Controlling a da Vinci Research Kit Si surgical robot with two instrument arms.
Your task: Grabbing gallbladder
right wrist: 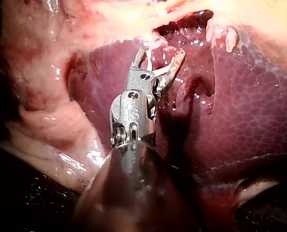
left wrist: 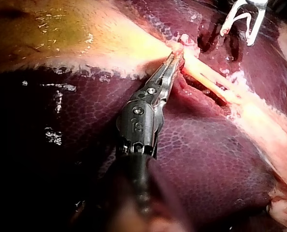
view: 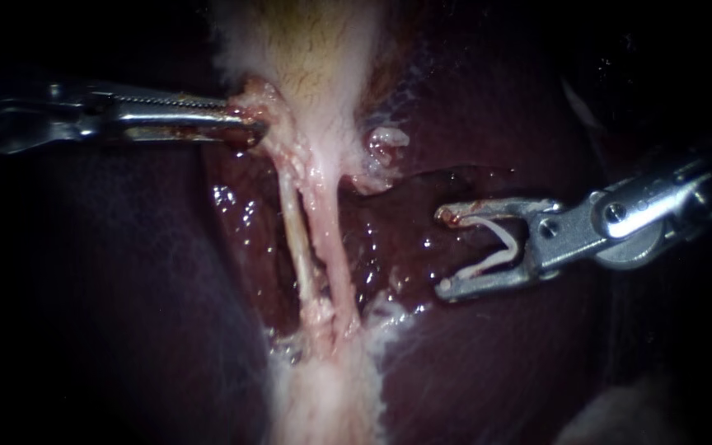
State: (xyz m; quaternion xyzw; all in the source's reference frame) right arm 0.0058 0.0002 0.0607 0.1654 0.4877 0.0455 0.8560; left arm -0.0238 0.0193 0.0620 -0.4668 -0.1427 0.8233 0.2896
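Here, left instrument (view: 245,125) end effector clamped on gallbladder (view: 315,58), right instrument (view: 445,253) end effector spread, holding white clip (view: 488,262), over liver (view: 471,354)

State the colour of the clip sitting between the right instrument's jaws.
The clip is white; the endoscope view shows it best.

Around my work I can make out little but dark. The light falls in a pool at the middle of the endoscope view and fades to black toward every edge. It glints off the wet liver (view: 236,202). In the right wrist view a black surface (right wrist: 18,193) lies beyond the tissue's edge; what it is, I cannot tell.
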